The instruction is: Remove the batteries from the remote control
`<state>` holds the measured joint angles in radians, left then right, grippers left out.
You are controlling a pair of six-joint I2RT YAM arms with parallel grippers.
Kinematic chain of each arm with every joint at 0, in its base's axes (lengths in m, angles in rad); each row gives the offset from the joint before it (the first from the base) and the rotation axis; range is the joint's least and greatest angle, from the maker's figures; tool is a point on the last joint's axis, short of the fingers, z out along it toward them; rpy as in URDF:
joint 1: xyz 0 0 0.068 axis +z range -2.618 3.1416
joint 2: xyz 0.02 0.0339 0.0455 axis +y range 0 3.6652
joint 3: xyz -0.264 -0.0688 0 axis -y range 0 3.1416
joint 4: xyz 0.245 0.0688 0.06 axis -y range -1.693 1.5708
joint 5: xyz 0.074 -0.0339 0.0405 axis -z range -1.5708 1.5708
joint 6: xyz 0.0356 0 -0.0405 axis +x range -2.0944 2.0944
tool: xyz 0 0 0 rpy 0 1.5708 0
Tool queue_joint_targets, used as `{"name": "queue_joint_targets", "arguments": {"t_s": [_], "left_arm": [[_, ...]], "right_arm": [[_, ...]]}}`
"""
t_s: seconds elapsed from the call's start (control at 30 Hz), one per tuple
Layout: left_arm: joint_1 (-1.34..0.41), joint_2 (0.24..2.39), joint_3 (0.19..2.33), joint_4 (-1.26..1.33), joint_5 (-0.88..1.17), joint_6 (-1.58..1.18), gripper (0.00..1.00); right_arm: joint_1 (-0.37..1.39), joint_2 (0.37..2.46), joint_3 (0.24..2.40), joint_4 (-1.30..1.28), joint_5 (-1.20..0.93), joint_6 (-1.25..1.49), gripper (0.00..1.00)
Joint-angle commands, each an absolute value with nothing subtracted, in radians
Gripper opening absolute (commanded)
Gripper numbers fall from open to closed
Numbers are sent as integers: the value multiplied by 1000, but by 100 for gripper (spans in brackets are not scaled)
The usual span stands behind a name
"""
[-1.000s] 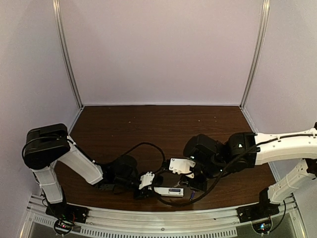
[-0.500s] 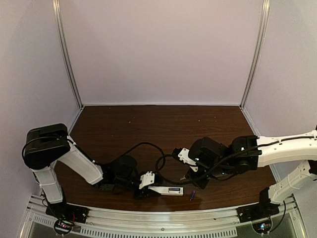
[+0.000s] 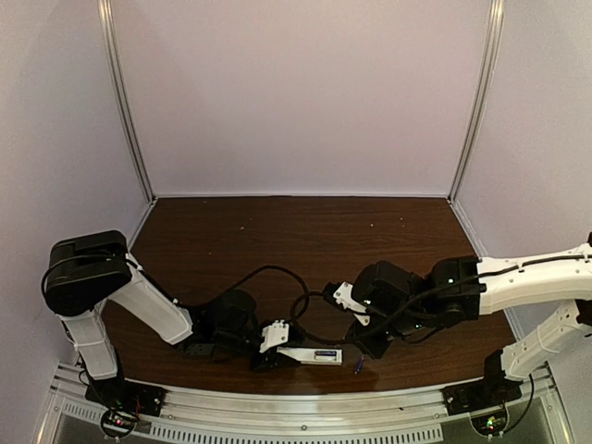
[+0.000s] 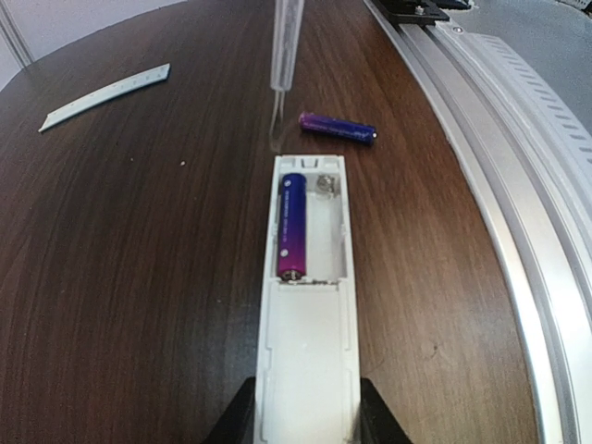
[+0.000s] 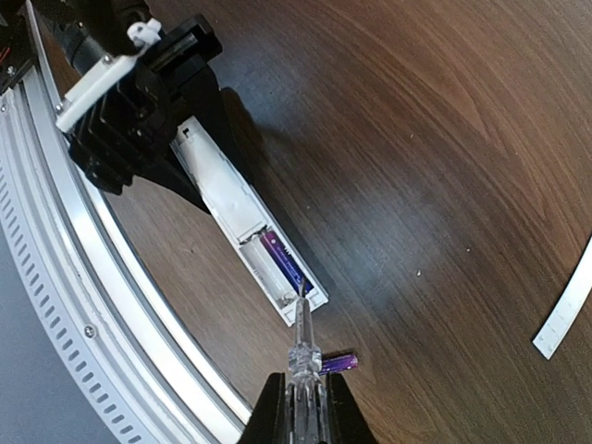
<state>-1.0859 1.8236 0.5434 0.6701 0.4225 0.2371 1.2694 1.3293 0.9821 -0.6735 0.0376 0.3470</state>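
Soft even light, sharp focus, wide-angle distortion

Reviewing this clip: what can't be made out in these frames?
- Left wrist: the screwdriver handle is cut off by the top edge. Its blurred tip may or may not touch the remote control.
- Right wrist: the screwdriver hides part of the loose battery, and the right edge cuts off the cover strip.
- Top external: the seated battery is too small to make out.

Left tool [image 3: 281, 354] holds the remote control [image 3: 316, 354], battery [image 3: 358, 364] just beside it.
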Motion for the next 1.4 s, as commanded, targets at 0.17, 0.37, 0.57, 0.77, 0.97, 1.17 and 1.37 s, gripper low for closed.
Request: {"name": "queue_joint_targets", "arguments": {"t_s": [0.17,0.37,0.57,0.77,0.97,1.17,1.37], "left_arm": [[-1089,1835,557,670,415,236,0],[-1089,1835,557,670,415,236,0],[-1088,1838,558,669,415,237,0],[-1089,1841,561,666,415,238,0],[-1088,1841,562,664,414,237,0],[-1089,1845,571,686,388,204,0],[-1089,1870,597,709,343,151,0]], "right_arm": [[1265,1393,1009,-744,7,358,0],[1265,1395,1009,-739,14,355,0],[1265,1397,1014,-719,18,345,0],[1265,1412,1020,-705,13,338,0],[1265,1423,1018,-684,21,354,0],[1270,1416,958,-613,80,460,0],[1278,1342,845,-518,178,618,0]]}}
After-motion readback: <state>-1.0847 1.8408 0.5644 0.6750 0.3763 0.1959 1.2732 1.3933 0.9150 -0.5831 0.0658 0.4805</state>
